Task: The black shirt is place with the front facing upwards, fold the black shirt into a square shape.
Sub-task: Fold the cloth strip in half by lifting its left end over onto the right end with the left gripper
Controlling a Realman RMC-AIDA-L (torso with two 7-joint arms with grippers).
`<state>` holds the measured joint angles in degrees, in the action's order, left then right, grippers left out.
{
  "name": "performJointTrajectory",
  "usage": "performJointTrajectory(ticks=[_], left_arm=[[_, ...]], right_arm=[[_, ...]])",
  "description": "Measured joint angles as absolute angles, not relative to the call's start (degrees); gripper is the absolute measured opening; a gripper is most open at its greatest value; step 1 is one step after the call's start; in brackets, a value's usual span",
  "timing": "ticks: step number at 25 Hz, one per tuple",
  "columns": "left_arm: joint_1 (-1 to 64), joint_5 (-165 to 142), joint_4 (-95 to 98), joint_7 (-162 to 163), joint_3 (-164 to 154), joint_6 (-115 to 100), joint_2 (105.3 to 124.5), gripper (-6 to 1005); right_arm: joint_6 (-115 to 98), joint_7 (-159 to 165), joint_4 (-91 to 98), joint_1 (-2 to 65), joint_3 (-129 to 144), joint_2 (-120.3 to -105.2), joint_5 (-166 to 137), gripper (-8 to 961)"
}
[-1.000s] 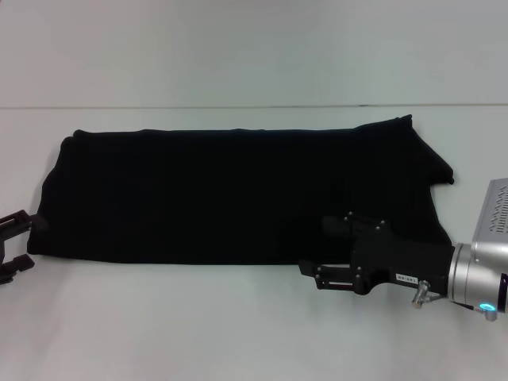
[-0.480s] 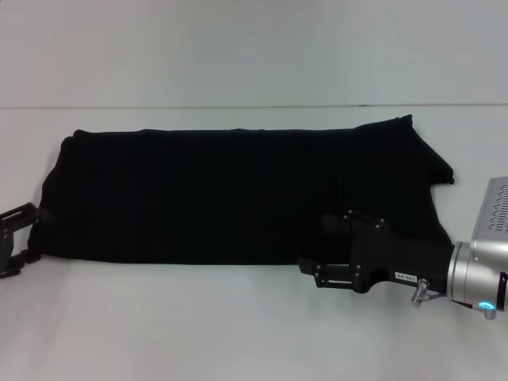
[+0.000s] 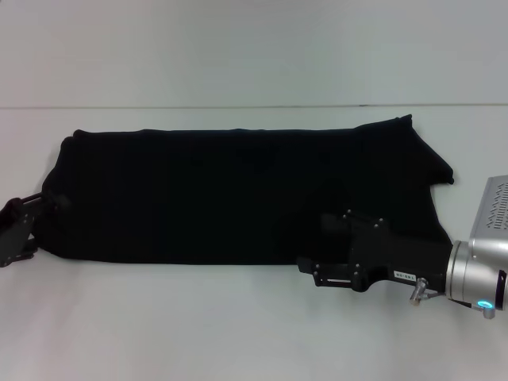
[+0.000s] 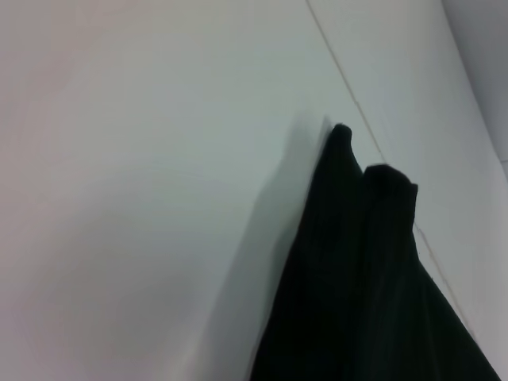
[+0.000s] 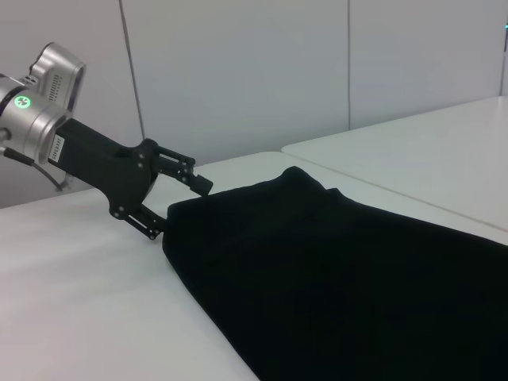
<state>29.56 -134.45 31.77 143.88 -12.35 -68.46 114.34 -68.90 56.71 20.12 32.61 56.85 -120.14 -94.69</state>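
Now, going from left to right, the left gripper (image 3: 32,218) is at the left short end of the large plain black cloth shirt (image 3: 238,194), low over the white tabletop (image 3: 238,325). In the right wrist view its two black fingers stand apart, one above and one below the cloth edge, so the jaws look open around the near-left corner; whether they already touch the cloth I cannot tell.

The black shirt lies flat on the tabletop as a long band, already folded along its length, and its long axis runs from left to right across the robot's front. No print shows on the upper side. At the far right a sleeve-like flap sticks out toward the back.

The right gripper (image 3: 311,268) is at the near long edge of the shirt, toward its right part, with the fingers pointing left along this edge. Its upper finger lies over the cloth and the lower one beside the hem; the jaws seem to be apart, with nothing clamped.

I judge that the next fold must bring one short end over toward the other, to make the band into a square. The shirt's end lies directly before the left jaws, so this arm is the nearer one for that end.
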Motion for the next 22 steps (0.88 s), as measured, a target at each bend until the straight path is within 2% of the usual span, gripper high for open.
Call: performJointTrajectory(ticks=[6, 12, 18, 22], left_arm=[[29.86, -134.63, 32.82, 141.79, -13.51, -66.78, 114.23, 824], [30.0, -134.98, 33.55, 141.03, -15.58, -64.42, 114.55, 626], [30.15, -135.02, 33.48, 141.04, -16.88, -63.96, 114.58, 372], [30.28, -135.05, 33.47, 140.93, -17.49, -64.0, 114.6, 287]], right_arm=[[-68.93, 56.73, 20.11, 32.68, 56.53, -120.14, -94.21, 928], [-69.11, 56.93, 20.43, 32.61, 56.51, -120.14, -93.69, 928], [-69.16, 56.95, 20.47, 32.67, 56.51, -120.14, -93.69, 928], [-69.16, 56.95, 20.48, 32.77, 56.45, -120.14, -93.68, 927]])
